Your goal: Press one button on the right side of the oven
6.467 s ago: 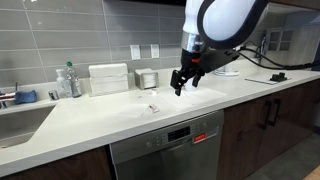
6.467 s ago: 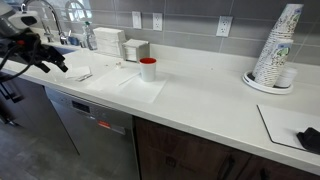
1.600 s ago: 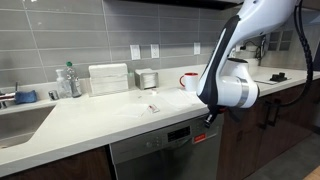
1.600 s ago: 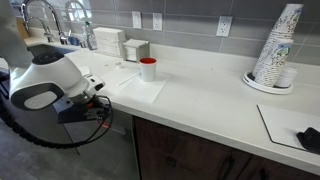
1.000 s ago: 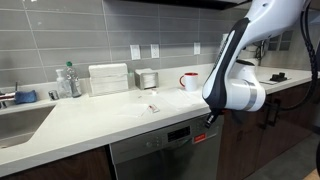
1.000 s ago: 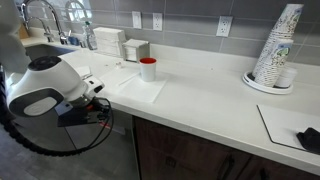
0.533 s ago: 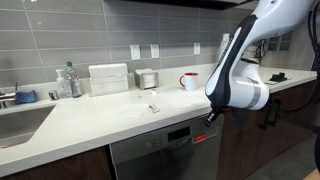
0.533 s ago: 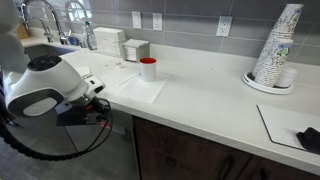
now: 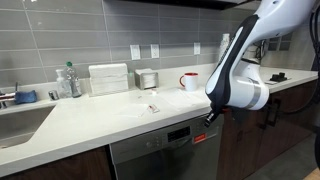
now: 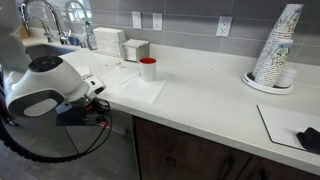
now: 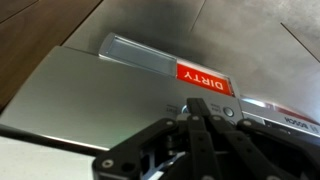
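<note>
The dishwasher [image 9: 160,155] is a stainless-steel front under the white counter, with a control strip [image 9: 170,133] along its top edge. My gripper [image 9: 209,118] is shut and points its tips at the right end of that strip. In the wrist view the shut gripper [image 11: 198,104] stands right against the steel front, just below a red "DIRTY" tag [image 11: 204,83]. A round button [image 11: 229,112] shows just right of the tips. Whether the tips touch the panel cannot be told. In an exterior view the arm's white joint [image 10: 40,90] hides part of the dishwasher.
Dark wooden cabinet doors [image 9: 265,130] flank the dishwasher. On the counter are a white mug with a red inside [image 10: 148,69], a stack of paper cups [image 10: 278,50], a napkin box [image 9: 108,78] and a bottle [image 9: 70,80]. The sink [image 9: 15,120] lies at the far end.
Over the last second the arm's big joint has edged slightly sideways along the counter front. The shut gripper has stayed at the right end of the control strip.
</note>
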Controlling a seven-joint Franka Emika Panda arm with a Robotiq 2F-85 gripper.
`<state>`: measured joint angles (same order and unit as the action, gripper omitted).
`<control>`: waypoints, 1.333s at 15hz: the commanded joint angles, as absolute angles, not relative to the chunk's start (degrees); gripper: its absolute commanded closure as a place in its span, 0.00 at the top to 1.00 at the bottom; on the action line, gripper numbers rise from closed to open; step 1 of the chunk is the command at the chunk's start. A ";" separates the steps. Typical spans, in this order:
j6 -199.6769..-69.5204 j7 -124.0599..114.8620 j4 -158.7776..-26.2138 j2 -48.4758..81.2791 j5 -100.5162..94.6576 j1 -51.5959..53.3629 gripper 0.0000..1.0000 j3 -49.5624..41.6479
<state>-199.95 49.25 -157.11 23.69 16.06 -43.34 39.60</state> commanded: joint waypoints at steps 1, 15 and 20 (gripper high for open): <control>-201.11 47.54 -155.22 26.98 14.82 -45.50 0.00 41.37; -213.27 8.54 -155.76 25.61 -18.84 -23.88 0.00 11.56; -213.25 5.87 -155.85 25.58 -20.68 -19.88 0.00 7.89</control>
<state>-211.96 8.75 -158.62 24.32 -18.49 -22.74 10.61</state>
